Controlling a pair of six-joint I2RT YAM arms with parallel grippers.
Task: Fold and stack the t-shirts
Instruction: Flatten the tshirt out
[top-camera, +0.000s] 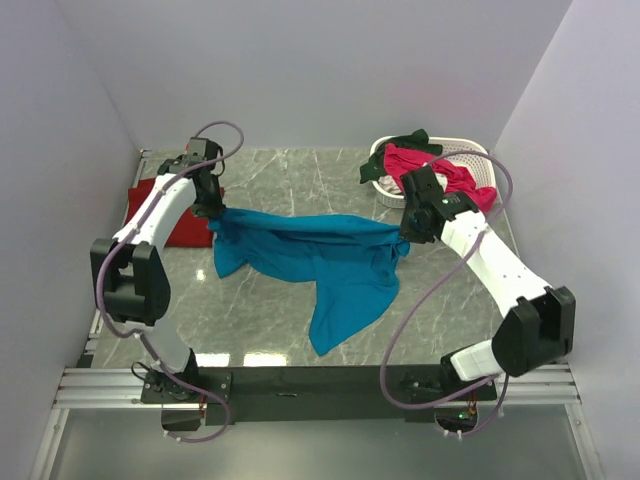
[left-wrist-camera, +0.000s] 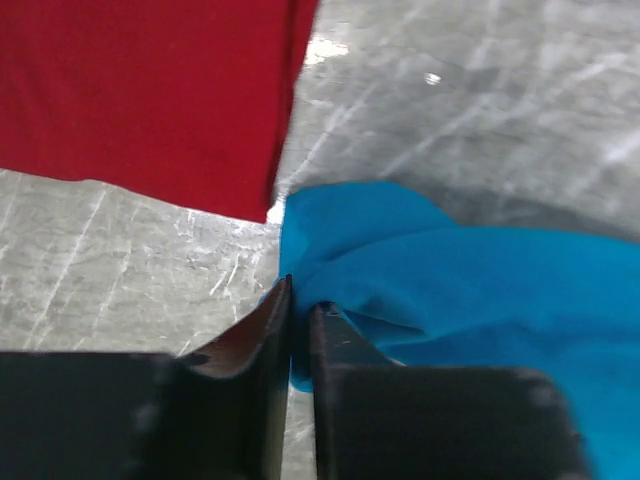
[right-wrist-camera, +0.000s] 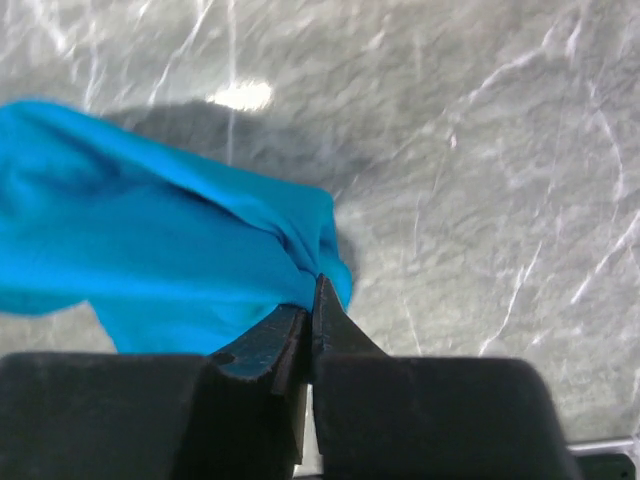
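A dark red t-shirt (top-camera: 186, 229) lies flat at far left. Just beside it, the left gripper (top-camera: 216, 207), jaws almost together, pinches one end of the teal-blue t-shirt (top-camera: 335, 262). The right gripper (top-camera: 408, 232), clamped tight, holds the other end, and the cloth sags onto the marble table (top-camera: 300, 180) between them.

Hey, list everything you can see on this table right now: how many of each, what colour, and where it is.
teal-blue t-shirt: one, teal-blue, mid-table, stretched between the two claws, one part trailing toward the near edge
dark red t-shirt: one, dark red, lying flat at the far left, beside the left arm
pink t-shirt: one, bright pink, heaped in the basket
dark green t-shirt: one, dark green, draped over the basket's far rim
basket: one, white, far right corner
table: one, grey marble
left arm, right arm: two, white and black
left claw, right claw: two, black, each closed on one end of the teal-blue t-shirt
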